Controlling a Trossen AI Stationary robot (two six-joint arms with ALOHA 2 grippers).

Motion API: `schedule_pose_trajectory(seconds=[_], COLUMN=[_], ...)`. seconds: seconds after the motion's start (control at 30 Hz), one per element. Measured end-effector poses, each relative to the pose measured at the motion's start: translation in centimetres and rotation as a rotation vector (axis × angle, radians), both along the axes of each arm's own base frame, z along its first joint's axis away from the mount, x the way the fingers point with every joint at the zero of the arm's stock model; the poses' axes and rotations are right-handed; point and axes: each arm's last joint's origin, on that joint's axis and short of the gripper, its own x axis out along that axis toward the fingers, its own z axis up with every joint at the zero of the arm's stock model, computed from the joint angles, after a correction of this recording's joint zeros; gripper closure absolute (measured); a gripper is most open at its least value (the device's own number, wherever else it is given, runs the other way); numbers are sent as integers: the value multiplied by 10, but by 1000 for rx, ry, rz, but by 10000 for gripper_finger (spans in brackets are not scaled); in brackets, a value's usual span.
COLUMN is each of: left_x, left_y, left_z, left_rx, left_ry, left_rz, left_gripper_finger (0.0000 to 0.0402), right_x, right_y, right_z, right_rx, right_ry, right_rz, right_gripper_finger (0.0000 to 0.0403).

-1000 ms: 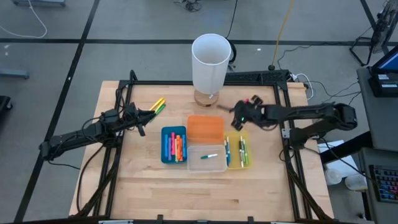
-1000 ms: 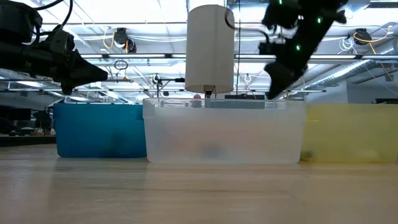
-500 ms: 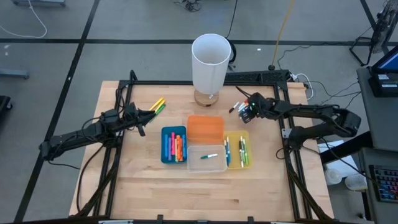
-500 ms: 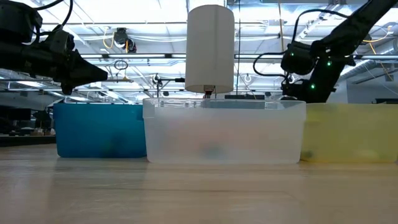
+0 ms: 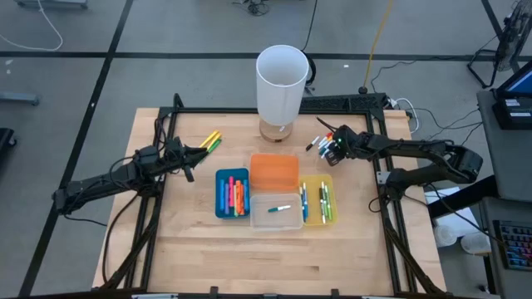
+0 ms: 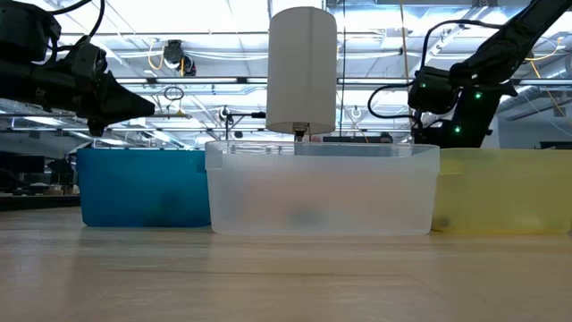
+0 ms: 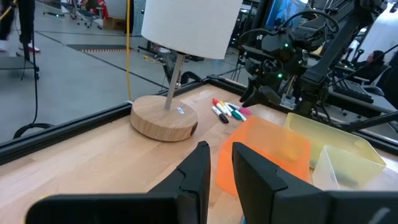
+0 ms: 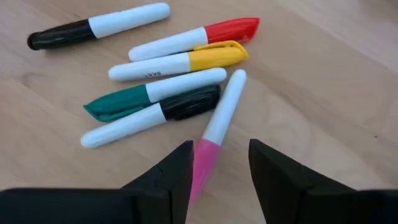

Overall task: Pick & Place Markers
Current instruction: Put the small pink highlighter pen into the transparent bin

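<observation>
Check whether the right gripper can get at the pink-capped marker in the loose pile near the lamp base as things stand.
Probably yes. The right gripper is open just above the pink-capped marker, one finger on each side of its cap. The marker lies at the pile's edge, its white end close to the black-capped marker, but nothing covers it.

Overhead view straight down, low view level across the table (image 6: 286, 277), 2 close wrist views sharing the loose markers.

table (image 5: 199, 249) | lamp (image 5: 281, 83) | four bins (image 5: 274, 170) | loose markers (image 5: 320, 143)
</observation>
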Motion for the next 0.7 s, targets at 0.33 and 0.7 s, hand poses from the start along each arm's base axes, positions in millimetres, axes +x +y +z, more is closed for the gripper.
schedule_pose_trajectory(seconds=[0.33,0.7], left_x=[0,0], left_y=[0,0], left_z=[0,0], left_rx=[0,0], left_ry=[0,0], left_rz=[0,0], left_gripper_finger=[330,330], right_x=[-9,-23], right_y=[6,16], right_z=[-19,-39], right_rx=[-8,3], right_ry=[-6,13], right_rz=[-2,-6], right_gripper_finger=[261,313])
